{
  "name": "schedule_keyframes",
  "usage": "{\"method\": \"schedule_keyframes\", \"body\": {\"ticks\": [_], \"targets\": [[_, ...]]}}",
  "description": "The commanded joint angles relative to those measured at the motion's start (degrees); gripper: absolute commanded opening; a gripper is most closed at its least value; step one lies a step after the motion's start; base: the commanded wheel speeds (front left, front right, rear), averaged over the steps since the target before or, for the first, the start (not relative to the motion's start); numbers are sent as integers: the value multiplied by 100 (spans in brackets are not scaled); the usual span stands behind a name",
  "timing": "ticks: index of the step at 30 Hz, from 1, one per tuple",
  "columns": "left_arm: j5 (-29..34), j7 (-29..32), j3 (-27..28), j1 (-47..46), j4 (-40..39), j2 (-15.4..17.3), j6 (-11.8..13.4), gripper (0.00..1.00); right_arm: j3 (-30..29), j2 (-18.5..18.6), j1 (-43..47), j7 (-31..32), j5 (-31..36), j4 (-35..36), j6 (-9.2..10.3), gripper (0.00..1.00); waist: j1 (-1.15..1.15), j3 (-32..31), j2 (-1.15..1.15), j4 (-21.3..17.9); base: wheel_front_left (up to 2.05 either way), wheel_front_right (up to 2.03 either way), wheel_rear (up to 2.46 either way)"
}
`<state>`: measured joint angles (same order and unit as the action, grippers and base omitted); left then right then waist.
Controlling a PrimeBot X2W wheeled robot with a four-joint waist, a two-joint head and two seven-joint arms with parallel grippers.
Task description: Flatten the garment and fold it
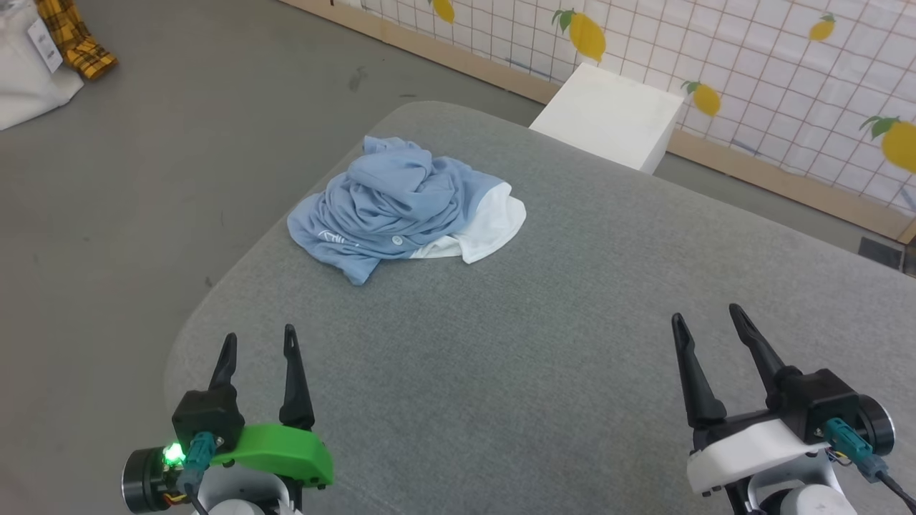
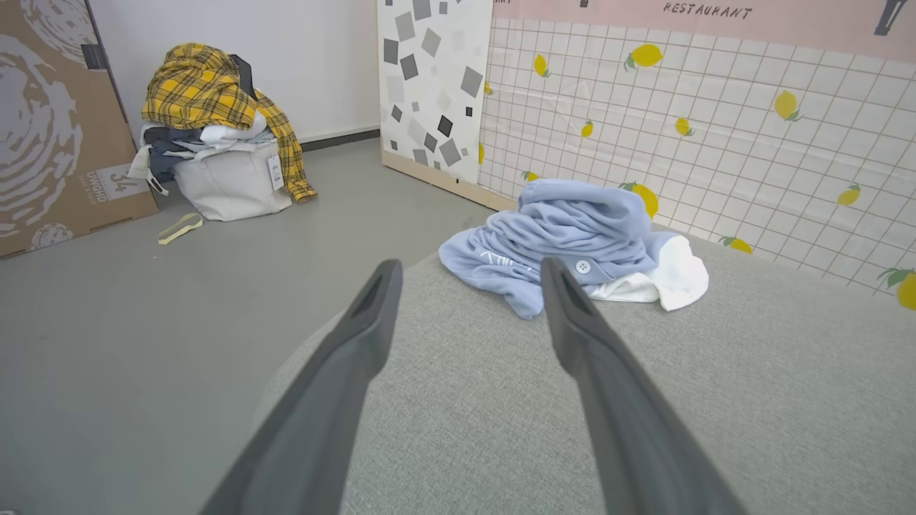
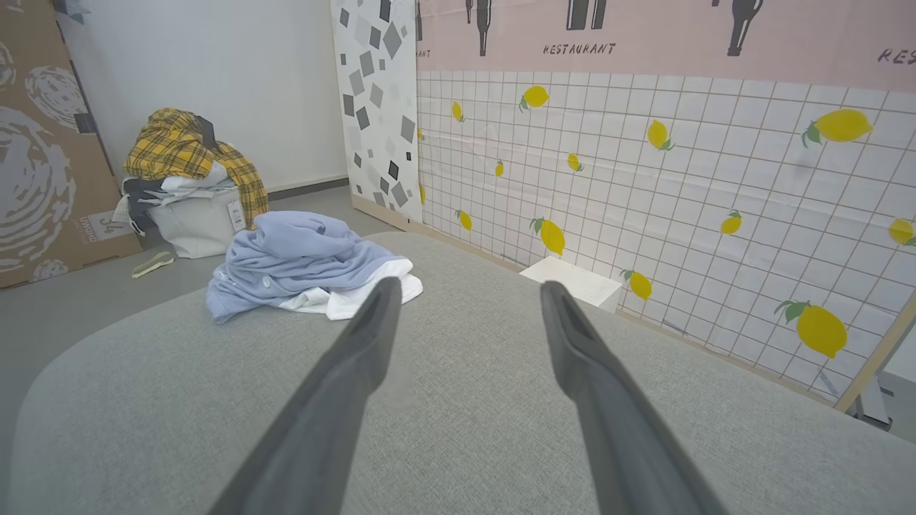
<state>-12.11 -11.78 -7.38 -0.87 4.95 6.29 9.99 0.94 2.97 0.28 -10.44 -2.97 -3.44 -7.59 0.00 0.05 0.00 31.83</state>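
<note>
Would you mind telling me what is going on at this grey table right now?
A two-armed robot is about to flatten and fold a light blue knit shirt with a white panel. The shirt lies in a crumpled heap towards the far left of the grey fabric-covered table. The left gripper and the right gripper are both open and empty at the near side of the table, well apart from the shirt. Flattening has not yet begun.

Light blue garment (image 1: 390, 204) with white panel, grey cushion (image 1: 572, 343), yellow-plaid cloth (image 2: 200, 89), lemon-print grid wall (image 3: 680, 186)
</note>
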Motion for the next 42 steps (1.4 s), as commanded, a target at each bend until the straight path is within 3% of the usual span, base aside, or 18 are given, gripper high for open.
{"method": "schedule_keyframes", "body": {"ticks": [1,10,16,22,29,35,42], "targets": [[-36,-62,-22,30,14,54,56,100,14,-7,-89,-52,-22,-13,8,100,0,41,0,23,0,0,0],[-323,-151,71,-441,52,96,119,100,96,-8,-334,72,173,228,9,100,0,682,0,-198,0,0,0],[-812,44,314,-1648,349,135,41,100,111,-3,-682,271,499,646,9,100,0,1664,0,-560,0,0,0],[-1252,532,502,-3129,950,420,-146,100,199,179,-1134,340,557,898,10,100,0,2703,0,-1013,0,0,0],[-1580,1741,628,-4231,1908,860,-237,100,236,243,-1490,216,440,865,10,100,0,3400,0,-1598,0,0,0],[-2036,3238,845,-4481,2709,1059,42,100,242,193,-1670,26,343,705,10,100,0,3638,0,-2035,0,0,0],[-2291,4932,860,-4033,3000,1422,353,100,212,93,-1739,-195,301,435,10,100,0,3535,0,-2362,0,0,0]]}}
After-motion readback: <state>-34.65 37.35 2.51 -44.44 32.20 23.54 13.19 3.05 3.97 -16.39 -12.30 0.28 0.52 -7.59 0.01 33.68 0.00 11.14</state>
